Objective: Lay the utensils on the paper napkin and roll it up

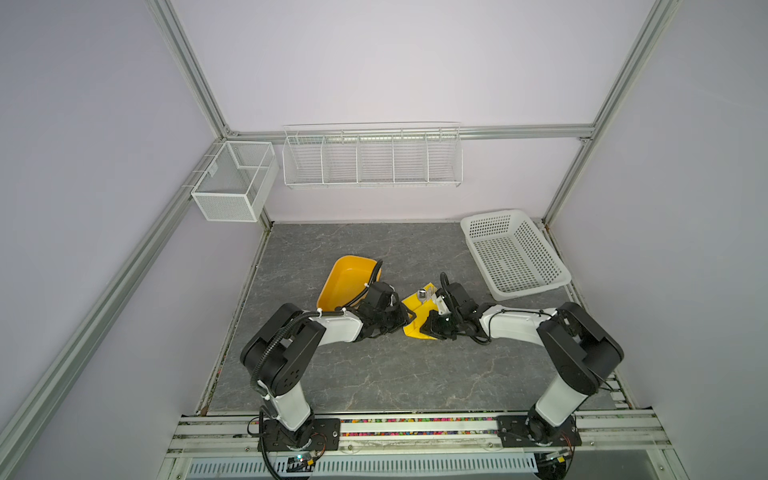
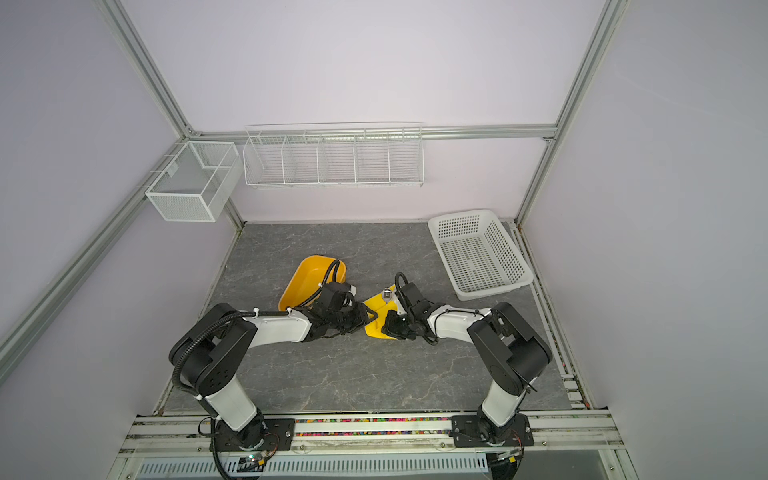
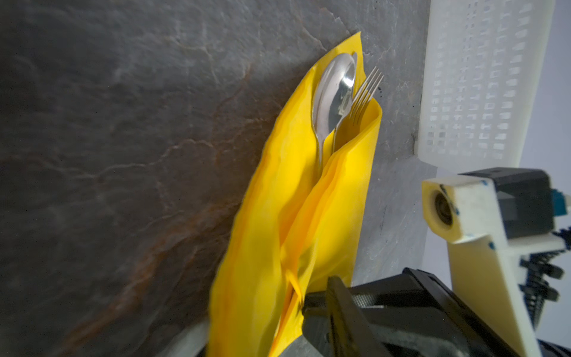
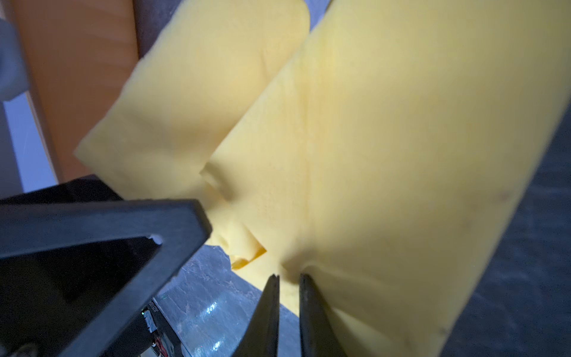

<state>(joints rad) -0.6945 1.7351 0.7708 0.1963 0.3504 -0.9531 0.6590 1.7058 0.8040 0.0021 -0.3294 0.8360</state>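
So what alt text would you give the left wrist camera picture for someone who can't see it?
A yellow paper napkin lies folded around a spoon and a fork on a dark grey table, the spoon's bowl and the fork's prongs poking out at one end. A white plastic basket stands nearby, and part of the other robot arm shows alongside.

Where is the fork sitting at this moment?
In a top view the fork lies mid-table, right of the yellow tub, inside the folded paper napkin beside a spoon. Its tines poke out at the end nearer the white basket.
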